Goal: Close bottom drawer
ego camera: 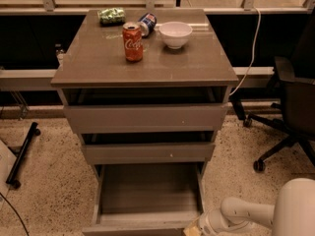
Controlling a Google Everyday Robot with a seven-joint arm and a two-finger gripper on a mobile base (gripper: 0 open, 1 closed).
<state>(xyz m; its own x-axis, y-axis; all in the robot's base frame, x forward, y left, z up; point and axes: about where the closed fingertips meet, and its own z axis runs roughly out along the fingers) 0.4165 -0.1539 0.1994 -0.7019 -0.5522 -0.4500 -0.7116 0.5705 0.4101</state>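
The bottom drawer (147, 191) of the grey-brown cabinet is pulled far out, and its shallow grey inner tray shows bare. Its flat front (138, 228) runs along the bottom edge of the view. My gripper (193, 228) is at the bottom right, at the right end of that drawer front, mostly cut off by the frame edge. The white arm (246, 213) reaches in from the lower right. The middle drawer (147, 152) and the top drawer (145, 117) stand slightly out.
On the cabinet top (98, 63) stand a red cola can (132, 42), a white bowl (175, 34), a blue can lying down (146, 22) and a green packet (111, 15). A black office chair (290, 107) stands at the right. A black stand leg (20, 156) lies at the left.
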